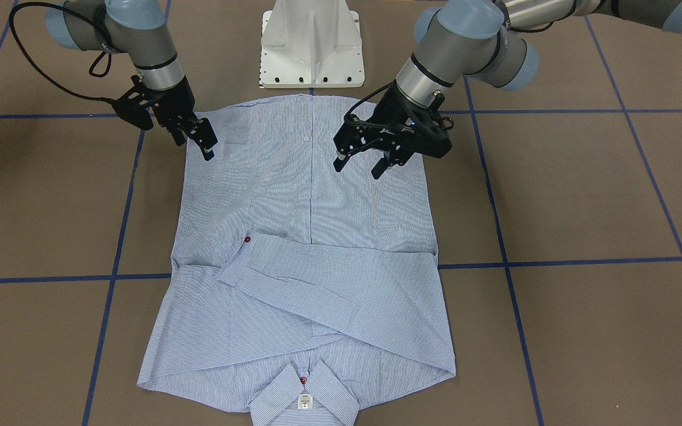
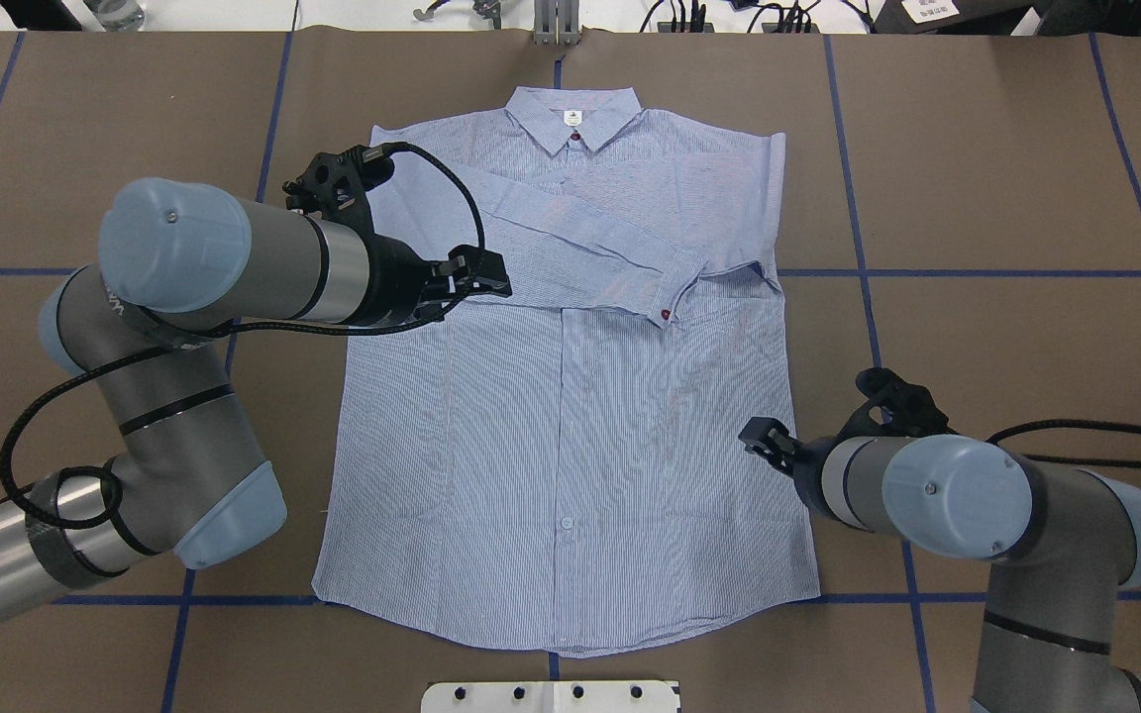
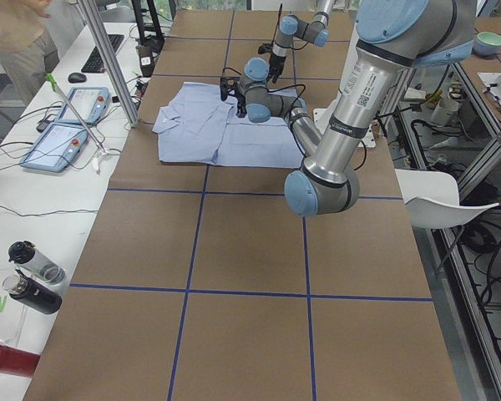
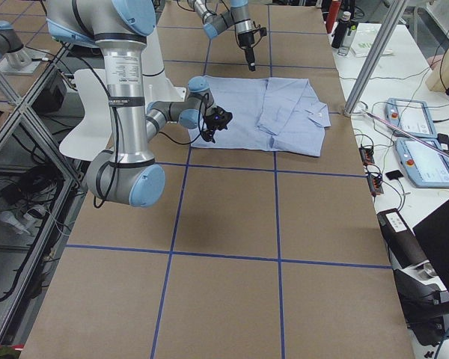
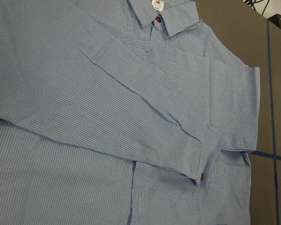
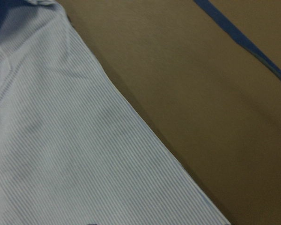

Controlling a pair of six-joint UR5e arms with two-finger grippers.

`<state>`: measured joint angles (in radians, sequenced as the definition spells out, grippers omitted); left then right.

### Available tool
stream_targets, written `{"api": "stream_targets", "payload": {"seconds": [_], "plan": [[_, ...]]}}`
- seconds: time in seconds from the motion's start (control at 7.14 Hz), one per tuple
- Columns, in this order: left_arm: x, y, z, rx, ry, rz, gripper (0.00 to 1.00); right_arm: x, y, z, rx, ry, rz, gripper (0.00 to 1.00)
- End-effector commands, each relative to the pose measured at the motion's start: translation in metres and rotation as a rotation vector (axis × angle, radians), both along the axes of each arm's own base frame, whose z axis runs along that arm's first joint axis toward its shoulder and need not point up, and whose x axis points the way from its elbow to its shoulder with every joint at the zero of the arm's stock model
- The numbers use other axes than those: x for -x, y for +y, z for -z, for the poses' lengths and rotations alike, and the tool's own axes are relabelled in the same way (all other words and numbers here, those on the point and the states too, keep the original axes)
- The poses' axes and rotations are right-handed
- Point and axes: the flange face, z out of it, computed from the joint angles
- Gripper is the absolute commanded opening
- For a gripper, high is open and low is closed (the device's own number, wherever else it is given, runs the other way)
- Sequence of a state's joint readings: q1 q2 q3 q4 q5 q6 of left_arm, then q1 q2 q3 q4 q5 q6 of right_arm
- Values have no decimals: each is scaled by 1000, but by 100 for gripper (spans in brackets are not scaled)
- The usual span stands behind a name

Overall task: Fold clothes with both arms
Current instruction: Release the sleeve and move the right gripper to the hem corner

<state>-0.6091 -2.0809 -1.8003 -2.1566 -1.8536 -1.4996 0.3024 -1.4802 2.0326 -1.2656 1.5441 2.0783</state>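
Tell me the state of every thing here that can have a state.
shirt, lying flat, front up, buttoned, lower half not yet folded
sleeves, folded in across the chest
collar, turned down, closed
left gripper, open, empty, above the shirt
right gripper, open, empty, at the shirt's side edge

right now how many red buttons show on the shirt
2. One cuff button on the sleeve folded across the shirt; one collar button just below the neck label. More may be hidden under the folded sleeves.
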Motion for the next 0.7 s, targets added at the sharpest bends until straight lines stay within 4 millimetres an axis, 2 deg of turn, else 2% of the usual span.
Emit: {"api": "stream_targets", "payload": {"seconds": [0.0,0.14,0.56], "plan": [[11,6,7,-15,18,8,88,11,42,-5,90,-12,-60,89],[11,6,9,-17,20,8,88,5,58,-9,95,-5,-33,89],[14,7,14,-26,27,21,88,-11,88,-25,145,22,2,85]]}}
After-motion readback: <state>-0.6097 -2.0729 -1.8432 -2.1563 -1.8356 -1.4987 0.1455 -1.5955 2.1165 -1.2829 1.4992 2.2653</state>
